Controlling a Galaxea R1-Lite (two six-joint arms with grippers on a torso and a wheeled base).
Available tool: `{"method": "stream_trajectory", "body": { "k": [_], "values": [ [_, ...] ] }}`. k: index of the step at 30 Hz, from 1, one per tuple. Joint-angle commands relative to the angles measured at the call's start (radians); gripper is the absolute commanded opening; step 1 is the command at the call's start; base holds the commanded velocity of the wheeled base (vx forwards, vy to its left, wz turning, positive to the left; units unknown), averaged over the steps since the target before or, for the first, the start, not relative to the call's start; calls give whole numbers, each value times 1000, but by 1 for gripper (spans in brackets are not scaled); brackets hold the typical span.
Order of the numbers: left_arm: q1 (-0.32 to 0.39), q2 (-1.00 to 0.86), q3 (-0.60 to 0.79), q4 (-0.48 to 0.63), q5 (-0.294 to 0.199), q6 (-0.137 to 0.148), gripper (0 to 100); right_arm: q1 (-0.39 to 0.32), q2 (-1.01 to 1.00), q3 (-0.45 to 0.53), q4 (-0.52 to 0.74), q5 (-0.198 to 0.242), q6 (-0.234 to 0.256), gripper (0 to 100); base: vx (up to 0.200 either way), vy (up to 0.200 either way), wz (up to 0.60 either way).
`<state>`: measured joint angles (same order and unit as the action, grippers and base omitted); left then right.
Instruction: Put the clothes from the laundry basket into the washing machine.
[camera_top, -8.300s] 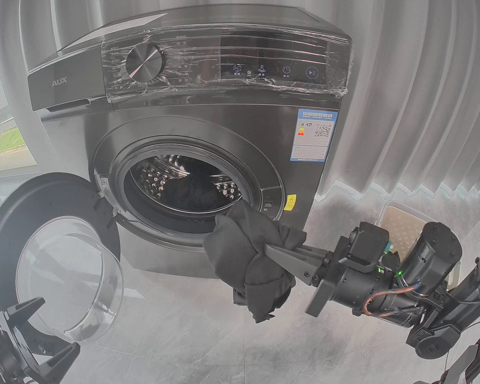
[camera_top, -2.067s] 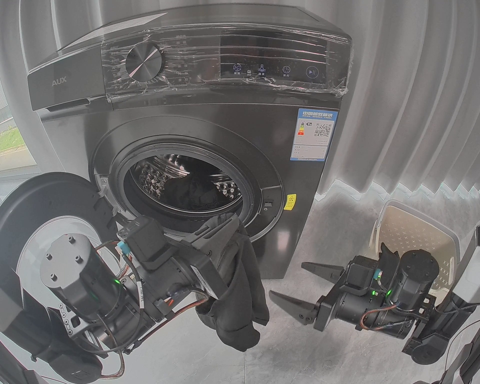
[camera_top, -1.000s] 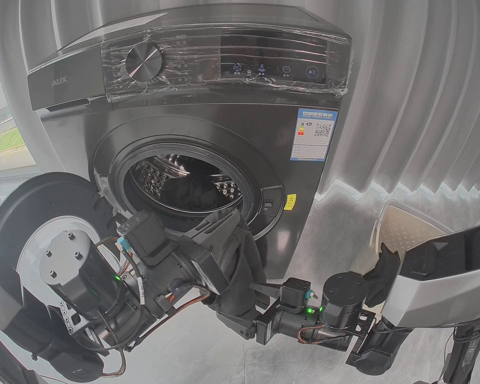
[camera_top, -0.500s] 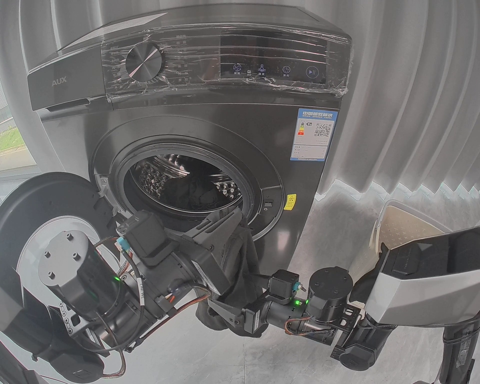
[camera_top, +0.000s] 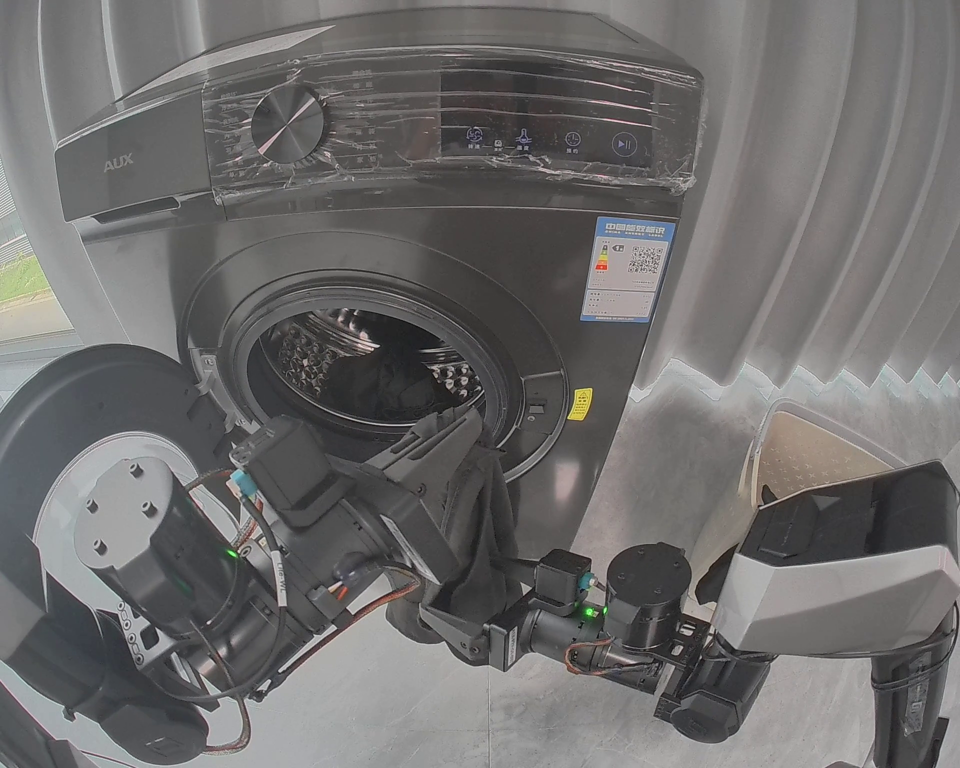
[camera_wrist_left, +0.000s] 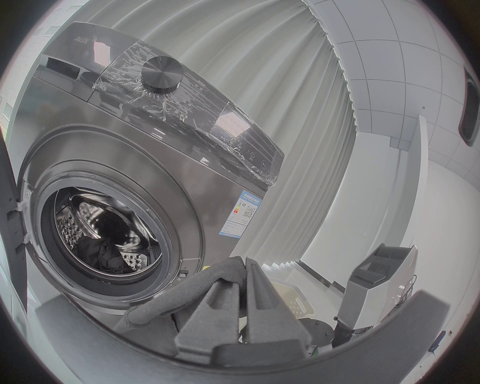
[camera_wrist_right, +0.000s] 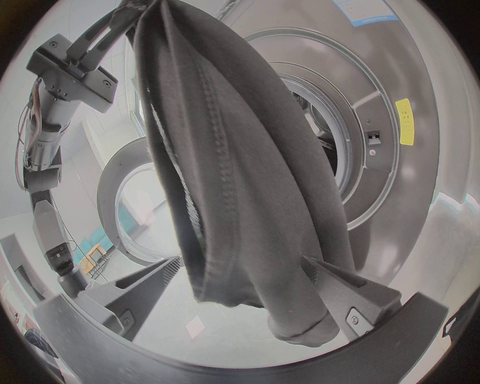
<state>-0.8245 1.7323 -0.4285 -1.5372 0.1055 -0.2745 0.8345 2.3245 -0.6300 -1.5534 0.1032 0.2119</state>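
Head view: at lower centre, the left claw (camera_top: 452, 437) is clenched on a dark garment (camera_top: 482, 520) hanging just before the washing machine (camera_top: 420, 240) opening. The right claw (camera_top: 447, 628) sits at the cloth's lower end, partly hidden by it. More clothes (camera_top: 385, 385) lie in the drum. The door (camera_top: 95, 400) stands open at lower left. The laundry basket (camera_top: 815, 450), at right by the curtain (camera_top: 840, 180), is partly covered by the right arm.

Left wrist view: the left claw (camera_wrist_left: 245, 265) pinches a fold of the dark garment (camera_wrist_left: 190, 295), with the drum beyond.

Right wrist view: the right claw (camera_wrist_right: 240, 262) is released, spread either side of the hanging hem, and the cloth blocks much of the opening.
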Motion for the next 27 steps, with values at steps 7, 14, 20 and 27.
{"method": "stream_trajectory", "body": {
  "k": [7, 14, 20, 27],
  "values": [
    [1, 0, -7, -1, 0, -2, 0, -20, 27, -5, -2, -11, 1, 0, 0, 0, 0],
    [2, 0, -7, -1, 0, -6, 0, -23, 16, 7, -4, -11, 1, 0, 0, 0, 0],
    [7, 3, -6, -1, 2, -8, 0, -25, -83, 87, -2, -11, 6, 0, 0, 0, 0],
    [8, 15, -7, -1, 3, -8, 0, -37, -102, 141, -1, -7, 7, 0, 0, 0, 0]
  ]
}}
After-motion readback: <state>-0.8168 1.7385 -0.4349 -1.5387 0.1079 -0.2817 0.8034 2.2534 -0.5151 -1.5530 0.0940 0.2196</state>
